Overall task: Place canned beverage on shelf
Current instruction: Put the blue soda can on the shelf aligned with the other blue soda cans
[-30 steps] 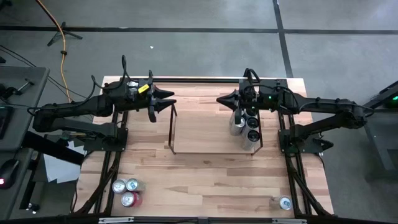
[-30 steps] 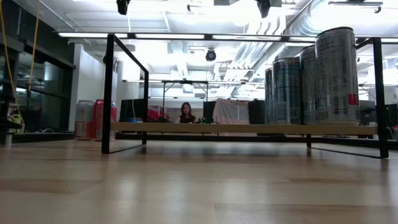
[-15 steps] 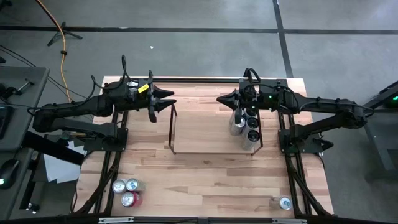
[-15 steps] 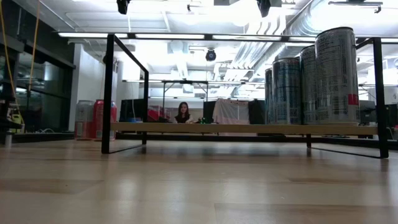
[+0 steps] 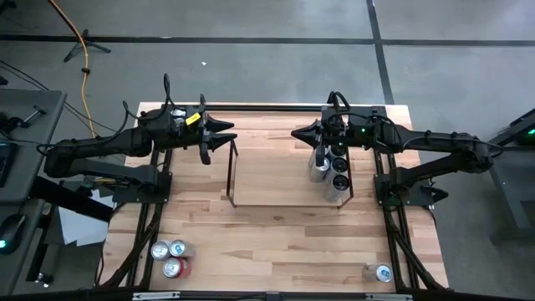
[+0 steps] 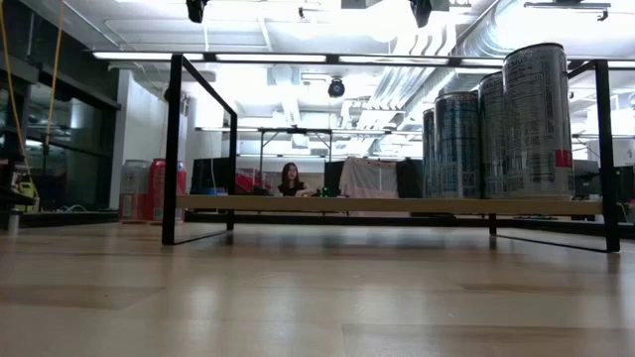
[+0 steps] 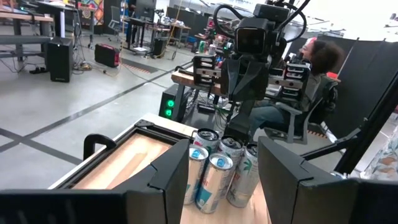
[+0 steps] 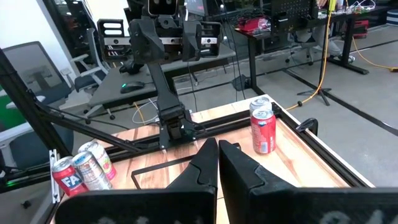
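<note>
The shelf (image 5: 231,171) is a low black rod rack standing mid-table; its upright end frame shows in the low view (image 6: 174,149). Several tall silver cans (image 5: 333,167) stand upright on its right end and also show in the low view (image 6: 536,119) and the left wrist view (image 7: 214,174). My left gripper (image 5: 227,135) is open and empty, held above the table beyond the shelf's left end, pointing right (image 7: 224,149). My right gripper (image 5: 298,134) is shut and empty, held above the table just far of the cans, pointing left (image 8: 219,152).
Three cans (image 5: 170,256) stand at the table's near left corner and one can (image 5: 383,272) at the near right. Red cans (image 8: 263,129) stand at the far left corner. A black rail frame (image 5: 276,108) runs along the table's edges. A seated person (image 6: 291,179) shows beyond the table.
</note>
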You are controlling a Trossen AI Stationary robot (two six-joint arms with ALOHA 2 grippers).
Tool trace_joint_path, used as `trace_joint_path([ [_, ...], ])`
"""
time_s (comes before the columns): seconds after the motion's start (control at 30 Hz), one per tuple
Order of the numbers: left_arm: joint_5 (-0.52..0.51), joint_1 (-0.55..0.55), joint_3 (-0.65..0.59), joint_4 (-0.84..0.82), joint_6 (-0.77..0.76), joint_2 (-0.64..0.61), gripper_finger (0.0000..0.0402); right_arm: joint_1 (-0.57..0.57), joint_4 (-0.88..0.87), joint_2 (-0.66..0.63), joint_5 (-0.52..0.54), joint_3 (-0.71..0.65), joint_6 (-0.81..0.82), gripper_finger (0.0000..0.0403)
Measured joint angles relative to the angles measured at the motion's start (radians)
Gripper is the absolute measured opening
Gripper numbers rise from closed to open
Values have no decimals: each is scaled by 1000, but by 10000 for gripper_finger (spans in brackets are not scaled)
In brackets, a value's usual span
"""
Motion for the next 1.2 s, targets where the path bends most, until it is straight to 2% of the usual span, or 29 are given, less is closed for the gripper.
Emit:
trace_joint_path([
  [0.53,-20,0,0,0,69,0,148,0,-110,1,0,1,0,0],
  [0.97,-19,0,1,0,68,0,148,0,-120,1,0,1,0,0],
  [1.2,33,0,1,-11,24,0,148,0,-120,1,0,1,0,0],
])
